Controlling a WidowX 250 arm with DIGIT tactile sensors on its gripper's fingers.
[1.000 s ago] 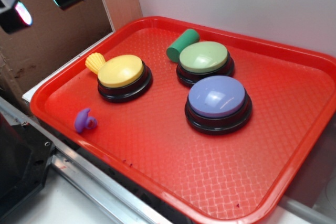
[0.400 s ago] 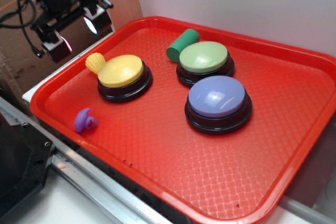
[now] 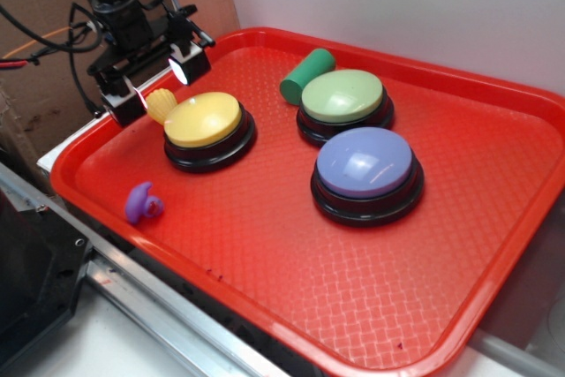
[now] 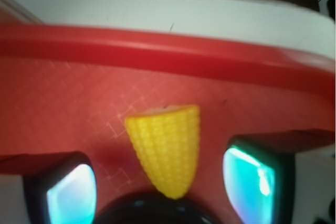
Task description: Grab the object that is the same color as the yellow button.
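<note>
Jaws stood wide apart and gripped nothing, the gripper point(image 3: 157, 84) poised low over the tray's far-left corner with one finger on each side of the corn point(image 3: 160, 104). From the wrist view the two fingers point(image 4: 63, 187) showed at the bottom corners, lit pads glowing, and the corn point(image 4: 167, 149) sat in the gap between them, touching neither. That little yellow ribbed piece lay on the red tray point(image 3: 291, 262), close to the rim, its narrow end pointing at the yellow button point(image 3: 205, 121) and tucked right against the button's black base. Yellow button sat left on the tray; the green button point(image 3: 342, 97) was further back to the right, with a green cylinder point(image 3: 306, 75) lying against its far-left side. Purple button point(image 3: 365, 165) sat in front of the green one, just beside it. A small purple piece point(image 3: 142, 203) lay alone near the tray's near-left edge, well apart from the corn.
</note>
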